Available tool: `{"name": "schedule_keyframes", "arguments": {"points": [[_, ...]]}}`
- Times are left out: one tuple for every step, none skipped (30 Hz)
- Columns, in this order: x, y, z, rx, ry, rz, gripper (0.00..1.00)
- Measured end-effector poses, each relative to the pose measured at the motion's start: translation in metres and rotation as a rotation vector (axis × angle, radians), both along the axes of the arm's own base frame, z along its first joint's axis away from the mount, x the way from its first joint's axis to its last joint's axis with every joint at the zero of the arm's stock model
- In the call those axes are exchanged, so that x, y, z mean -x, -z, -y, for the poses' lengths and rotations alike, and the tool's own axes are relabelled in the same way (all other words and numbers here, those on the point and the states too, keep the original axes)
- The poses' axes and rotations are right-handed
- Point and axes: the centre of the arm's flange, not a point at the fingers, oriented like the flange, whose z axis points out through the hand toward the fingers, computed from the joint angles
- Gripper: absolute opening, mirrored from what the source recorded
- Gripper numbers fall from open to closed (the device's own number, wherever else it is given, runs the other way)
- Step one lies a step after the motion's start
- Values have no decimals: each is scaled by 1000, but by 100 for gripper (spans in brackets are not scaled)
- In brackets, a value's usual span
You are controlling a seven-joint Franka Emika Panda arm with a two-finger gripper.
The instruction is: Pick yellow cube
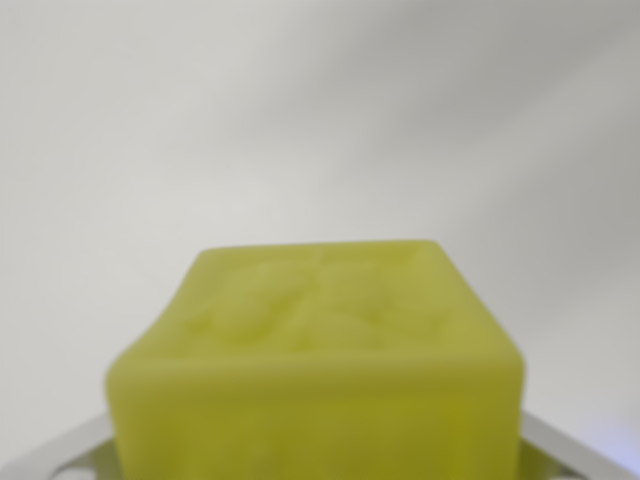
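- The cube (318, 360) fills the lower middle of the wrist view, very close to the camera and out of focus.
- It is yellow with a green tinge, matte, and looks slightly translucent at the edges.
- Its corners and edges are rounded rather than sharp.
- The upper face carries a raised, embossed pattern; the blur makes the pattern unreadable.
- The front face shows a faint, blurred raised pattern and runs out of the frame at the bottom, so the cube's underside is hidden.
- The upper face narrows toward the back, and the cube sits roughly square to the camera, so that neither side face shows.
- Two pale grey-white fingers flank the cube at the bottom corners of the frame: one at the wrist view's left (60, 450), one at the wrist view's right (570, 450).
- Each finger meets the cube's lower side edge in the picture; whether they press on it cannot be told, since the contact area is blurred and partly out of frame.
- The gripper (318, 455) is therefore set about as wide as the cube, with the cube between its fingers; a firm hold cannot be confirmed.
- Behind the cube is only a plain, pale grey-white surface (320, 120) with soft diagonal bands of shadow.
- Whether the cube rests on that surface or hangs above it cannot be told.
- The arm itself is out of view; only the fingers show.
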Motion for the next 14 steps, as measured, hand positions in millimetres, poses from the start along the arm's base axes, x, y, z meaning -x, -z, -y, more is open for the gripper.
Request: {"name": "schedule_keyframes", "arguments": {"points": [[0,-3,0,0,0,0,0],[0,-5,0,0,0,0,0],[0,-7,0,0,0,0,0],[0,-9,0,0,0,0,0],[0,-10,0,0,0,0,0],[0,-11,0,0,0,0,0],[0,-11,0,0,0,0,0],[0,-11,0,0,0,0,0],[0,-11,0,0,0,0,0],[0,-11,0,0,0,0,0],[0,-11,0,0,0,0,0],[0,-11,0,0,0,0,0],[0,-11,0,0,0,0,0],[0,-11,0,0,0,0,0]]}}
